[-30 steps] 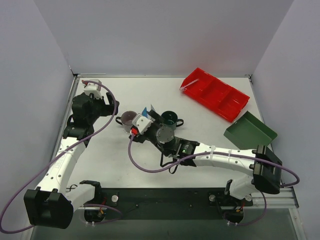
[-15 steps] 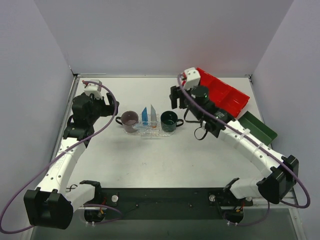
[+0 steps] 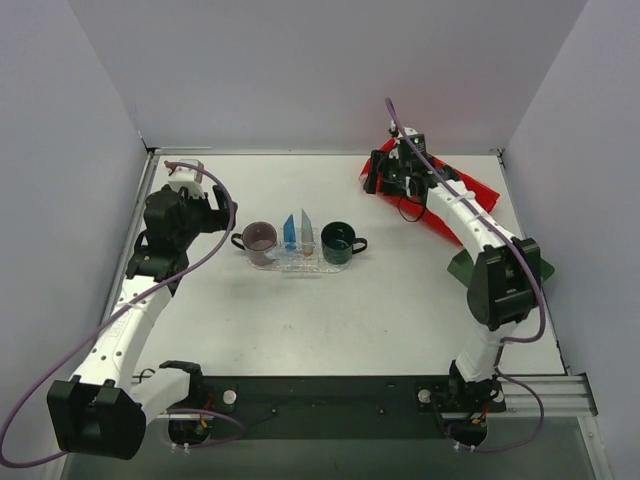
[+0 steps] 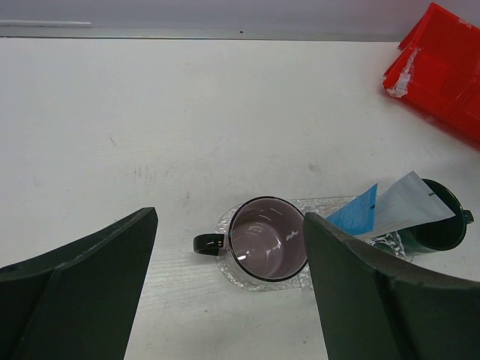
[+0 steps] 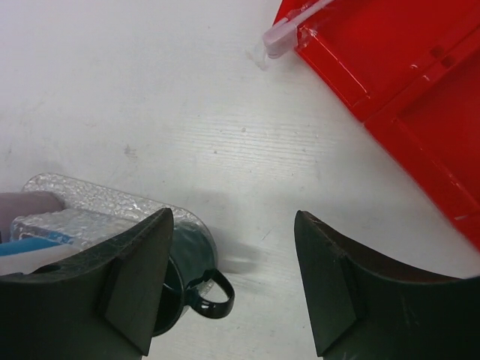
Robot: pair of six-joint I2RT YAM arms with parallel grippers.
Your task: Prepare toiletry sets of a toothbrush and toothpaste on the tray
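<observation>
The clear glittery tray (image 3: 296, 266) lies mid-table; its rim also shows in the wrist views (image 4: 229, 270) (image 5: 90, 196). On it stand a blue tube (image 3: 290, 231) (image 4: 354, 215) and a white tube (image 3: 306, 228) (image 4: 405, 204), between a mauve cup (image 3: 260, 237) (image 4: 268, 240) and a dark green mug (image 3: 337, 242) (image 5: 187, 255). A wrapped pale toothbrush (image 5: 289, 28) pokes over the corner of the red bin (image 3: 478, 187). My right gripper (image 3: 383, 180) (image 5: 232, 281) hovers open and empty at that corner. Left of the tray, my left gripper (image 3: 220, 214) (image 4: 229, 292) is open and empty.
The red compartmented bin (image 5: 390, 67) (image 4: 442, 67) sits at the back right. A dark green rectangular tray (image 3: 460, 266) lies at the right, partly behind my right arm. White walls close off the back and both sides.
My right arm has swung from over the tray to the red bin's near corner, its jaws narrowing a little. The left arm and the things on the tray have not moved.
</observation>
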